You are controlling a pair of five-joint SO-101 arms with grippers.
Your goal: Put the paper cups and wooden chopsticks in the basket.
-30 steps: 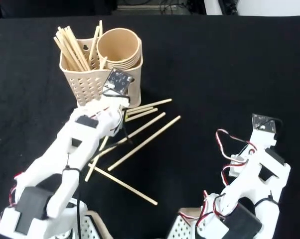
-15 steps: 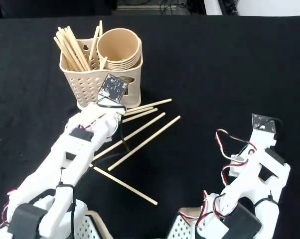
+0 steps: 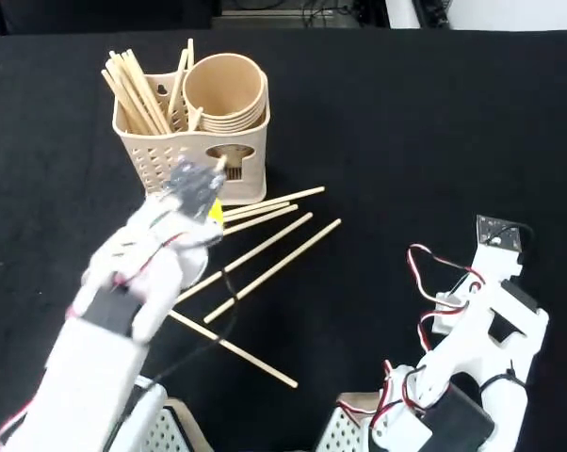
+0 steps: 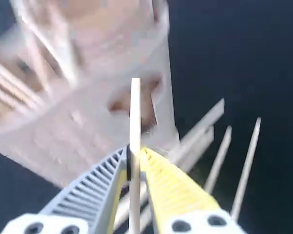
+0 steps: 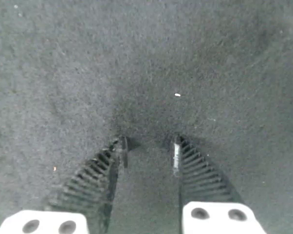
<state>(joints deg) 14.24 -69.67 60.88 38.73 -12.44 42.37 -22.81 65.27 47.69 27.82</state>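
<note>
A black cloth covers the bench (image 3: pixel 434 122), seen from above, with 2 white robot arms rising from its near edge.

The left arm (image 3: pixel 123 292) stretches diagonally toward the far left of the bench and appears blurred. The right arm (image 3: pixel 472 330) sits folded at the near right, well apart from all the task items, with red and white wires looped along it.

A cream perforated basket (image 3: pixel 170 155) stands upright at the far left. Inside it, on the right, is a nested stack of tan paper cups (image 3: pixel 225 89), open ends up. On the left is a bundle of wooden chopsticks (image 3: pixel 137 89), standing on end and leaning outward.

6 loose chopsticks (image 3: pixel 274 268) lie flat on the cloth just in front of and to the right of the basket. 3 short-looking ones lie close to its base, 2 long ones are fanned diagonally, and 1 lies crosswise nearer the arms.

The left end effector (image 4: pixel 135 153) is just in front of the basket's front wall. Its grey and yellow fingers are clamped on a single chopstick (image 4: pixel 135 117), which points at the basket's handle opening.

The right end effector (image 5: pixel 149 146) points down at bare cloth. Its fingers are parted, with a clear gap and nothing between them.
</note>
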